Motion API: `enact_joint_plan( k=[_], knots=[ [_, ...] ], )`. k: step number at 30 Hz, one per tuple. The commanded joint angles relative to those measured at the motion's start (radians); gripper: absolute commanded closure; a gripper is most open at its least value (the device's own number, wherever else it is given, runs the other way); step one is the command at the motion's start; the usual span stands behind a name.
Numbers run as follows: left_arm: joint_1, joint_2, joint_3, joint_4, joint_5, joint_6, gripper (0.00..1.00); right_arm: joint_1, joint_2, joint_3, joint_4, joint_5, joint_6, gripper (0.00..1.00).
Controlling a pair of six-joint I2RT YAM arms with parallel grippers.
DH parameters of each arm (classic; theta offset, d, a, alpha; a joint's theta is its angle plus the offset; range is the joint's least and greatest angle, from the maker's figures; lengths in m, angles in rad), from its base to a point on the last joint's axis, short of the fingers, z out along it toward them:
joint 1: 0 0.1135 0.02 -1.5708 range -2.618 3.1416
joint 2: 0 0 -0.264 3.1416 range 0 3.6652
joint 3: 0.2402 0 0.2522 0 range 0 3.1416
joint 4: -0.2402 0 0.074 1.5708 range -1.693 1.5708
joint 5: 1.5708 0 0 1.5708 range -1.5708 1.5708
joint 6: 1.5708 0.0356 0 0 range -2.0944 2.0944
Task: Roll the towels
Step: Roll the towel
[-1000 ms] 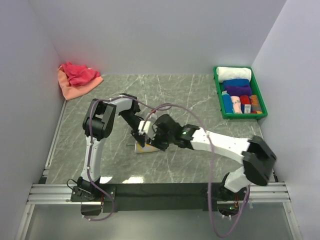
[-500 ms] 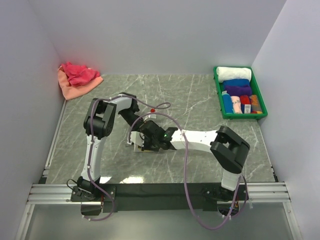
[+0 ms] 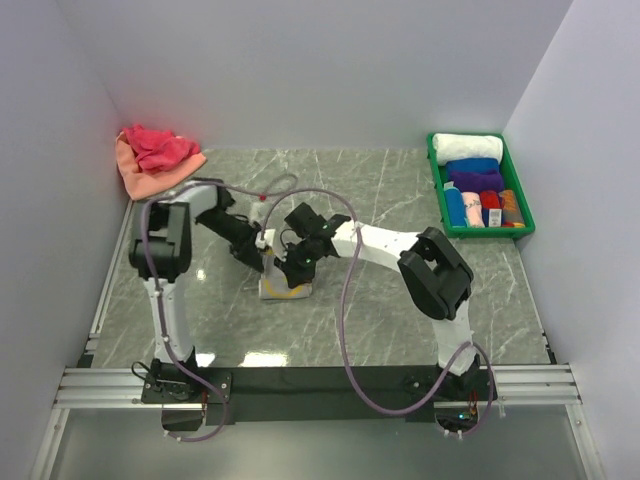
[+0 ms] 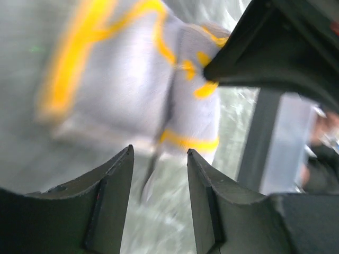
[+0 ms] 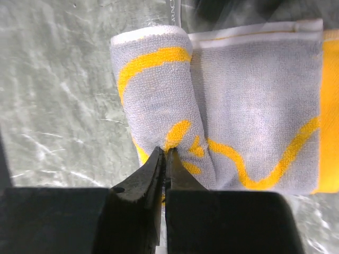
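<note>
A pale grey towel with yellow squiggles and trim (image 3: pixel 283 288) lies on the marble table, partly rolled. In the right wrist view the rolled end (image 5: pixel 153 84) lies beside the flat part (image 5: pixel 259 90). My right gripper (image 5: pixel 166 152) is shut, its tips pinching the cloth at the near edge of the roll; from above it (image 3: pixel 298 270) sits over the towel. My left gripper (image 4: pixel 159 153) is open with only table between its fingers, just short of the blurred towel (image 4: pixel 132 90). In the top view it (image 3: pixel 262 248) is at the towel's far left edge.
A green tray (image 3: pixel 436 190) at the right rear holds several rolled towels, white, blue, purple and others. A loose heap of crimson and salmon towels (image 3: pixel 155 155) lies in the far left corner. White walls enclose the table. The right arm's dark body (image 4: pixel 280 47) fills the left wrist view's upper right.
My left gripper has opened and drawn back to the left of the towel. My right gripper has closed onto the rolled edge, and its arm has reached further left.
</note>
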Motion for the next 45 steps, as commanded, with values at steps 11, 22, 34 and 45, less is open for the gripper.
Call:
enact_joint_plan(
  k=[11, 22, 34, 45],
  knots=[
    [0.166, -0.644, -0.415, 0.339, -0.124, 0.145, 0.45, -0.112, 0.292, 0.207, -0.38, -0.266, 0.075, 1.0],
    [-0.337, -1.145, -0.891, 0.858, -0.486, 0.101, 0.32, -0.166, 0.479, 0.385, -0.532, -0.38, 0.048, 1.0],
    [-0.534, -0.912, -0.917, 1.037, -0.644, 0.064, 0.52, -0.187, 0.533, 0.432, -0.558, -0.414, 0.054, 1.0],
    [-0.528, -0.76, -0.811, 0.722, -0.502, 0.036, 0.95, -0.215, 0.348, 0.392, -0.498, -0.351, 0.103, 0.66]
  ],
)
